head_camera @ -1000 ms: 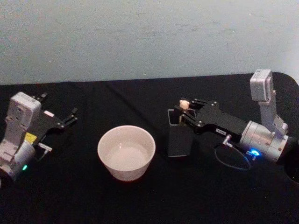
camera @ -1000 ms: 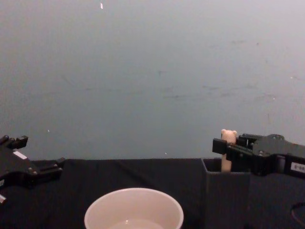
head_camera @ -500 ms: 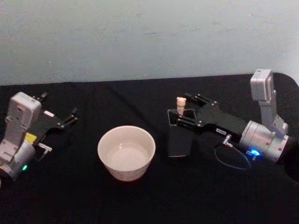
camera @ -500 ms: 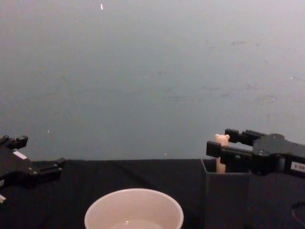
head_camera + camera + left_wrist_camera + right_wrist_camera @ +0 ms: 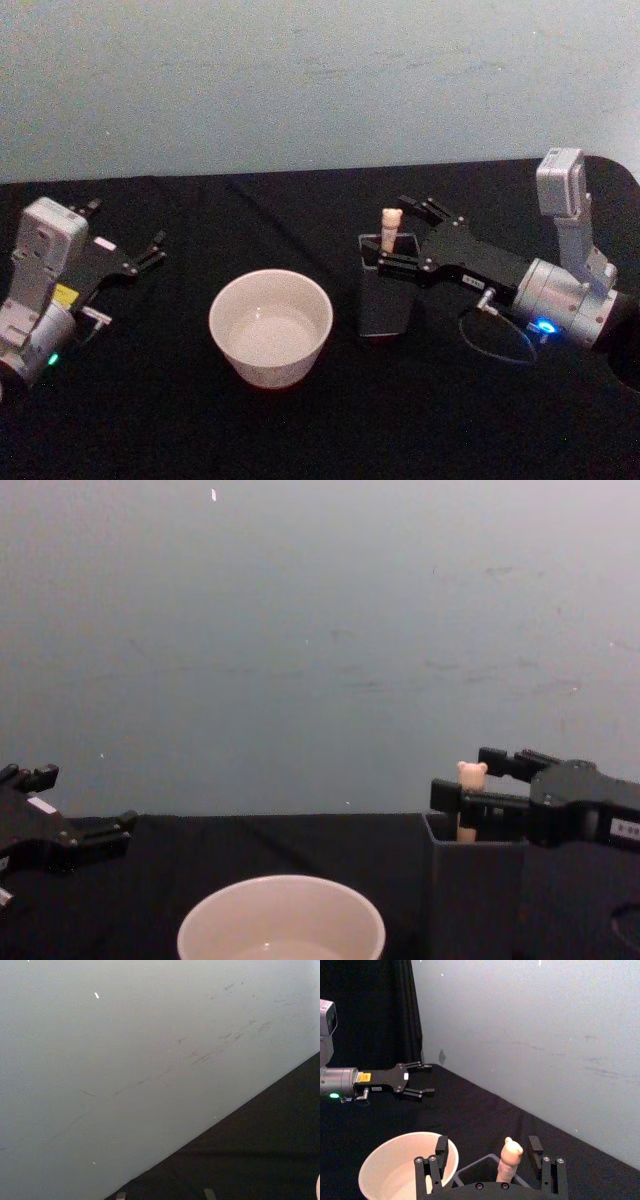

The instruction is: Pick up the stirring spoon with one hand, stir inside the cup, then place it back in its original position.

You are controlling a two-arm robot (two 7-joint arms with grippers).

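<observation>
Head view: my right claw (image 5: 403, 233) is spread wide at the holder (image 5: 384, 298), fingers either side of the stirring spoon (image 5: 389, 227) standing in it, 3 o'clock of the cup (image 5: 270, 326); left claw (image 5: 128, 251) idles open at 9 o'clock on the bench (image 5: 300, 430)

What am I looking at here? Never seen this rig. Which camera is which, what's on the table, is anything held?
It is a two-armed robot, each arm ending in a pincer. One picture looks down from its head, one looks across from its chest, and one comes from each wrist.

On the black table stand a cream cup and, to its right, a dark square holder. A stirring spoon with a bear-head handle stands upright in the holder.

The right pincer is open, its fingers either side of the handle without gripping it; the right wrist picture shows the gaps. The left pincer rests open at the left side. Nothing is held.
</observation>
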